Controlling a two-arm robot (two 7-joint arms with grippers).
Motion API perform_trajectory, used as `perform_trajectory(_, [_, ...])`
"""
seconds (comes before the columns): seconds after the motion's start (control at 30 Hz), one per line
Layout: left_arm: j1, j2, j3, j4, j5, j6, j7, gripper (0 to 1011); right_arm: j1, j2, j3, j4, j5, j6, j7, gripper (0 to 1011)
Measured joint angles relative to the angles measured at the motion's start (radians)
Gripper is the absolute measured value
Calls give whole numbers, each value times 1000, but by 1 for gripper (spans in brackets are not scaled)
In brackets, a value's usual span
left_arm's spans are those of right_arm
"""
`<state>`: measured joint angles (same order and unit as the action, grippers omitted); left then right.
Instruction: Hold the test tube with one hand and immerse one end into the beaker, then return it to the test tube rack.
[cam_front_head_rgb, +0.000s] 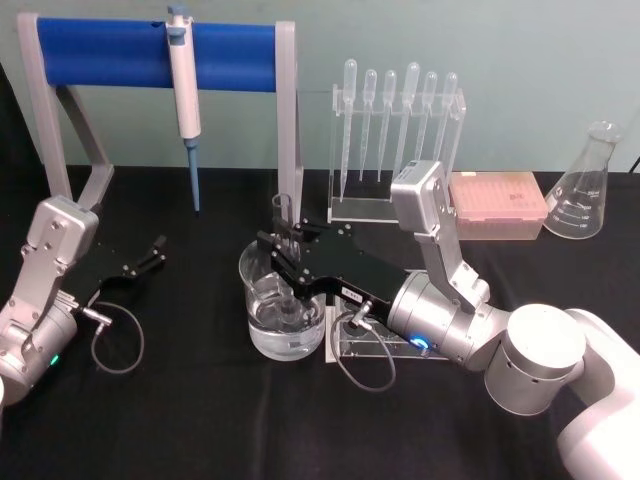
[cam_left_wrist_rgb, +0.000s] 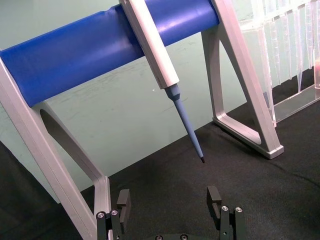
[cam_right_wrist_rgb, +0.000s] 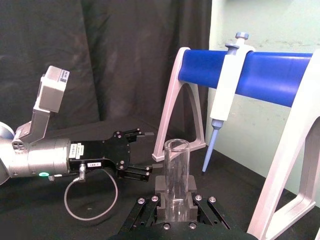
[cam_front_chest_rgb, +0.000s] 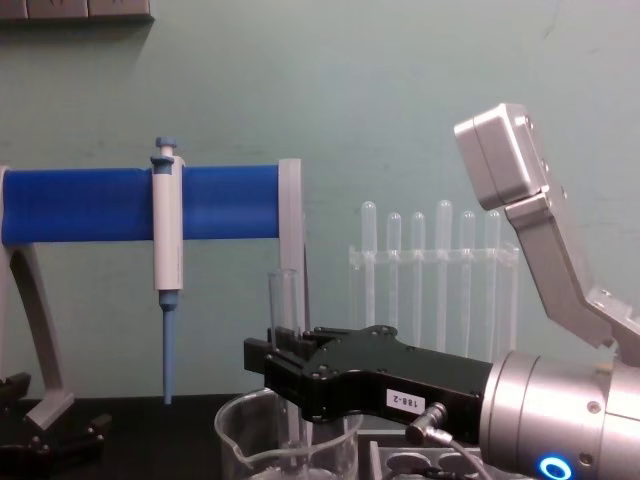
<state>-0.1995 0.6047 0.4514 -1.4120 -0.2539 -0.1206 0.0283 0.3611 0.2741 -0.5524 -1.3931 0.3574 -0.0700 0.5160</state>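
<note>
Right gripper (cam_front_head_rgb: 283, 243) is out over the middle of the black table (cam_front_head_rgb: 200, 420), jaws clamped on the test tube (cam_front_head_rgb: 284, 215), which stands upright in them. In the head view the tube drops straight into the beaker (cam_front_head_rgb: 283, 300), and its lower end looks to be down in the liquid, though the glass and the gripper's fingers make the tip hard to pick out. The chest view shows the tube's rim poking up above the black jaws, with the beaker's flared lip directly below.

Just beside the beaker, toward the right edge of the table and under the right arm's wrist, sits a small clear rack (cam_front_head_rgb: 375, 345), partly hidden by the arm and its looping cable.

Along the far edge there is plenty around: the blue-barred stand (cam_front_head_rgb: 160, 55) with the white-and-blue pipettor (cam_front_head_rgb: 184, 95) hanging tip-down, one grey leg of that stand planted right behind the beaker. Next to it, the clear rack of plastic pipettes (cam_front_head_rgb: 395, 130), then a pink tip box (cam_front_head_rgb: 497, 203), and an Erlenmeyer flask (cam_front_head_rgb: 585, 185) at the far right corner.

Left gripper (cam_front_head_rgb: 150, 254) rests low near the left edge of the table, fingers spread apart and holding nothing, pointed at the pipettor stand.
</note>
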Motion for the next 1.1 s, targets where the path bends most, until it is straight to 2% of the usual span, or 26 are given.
perform_trajectory(1.1, [0,0,0,0,0,0,0,1000,0,0,0,0,0,0,0,224])
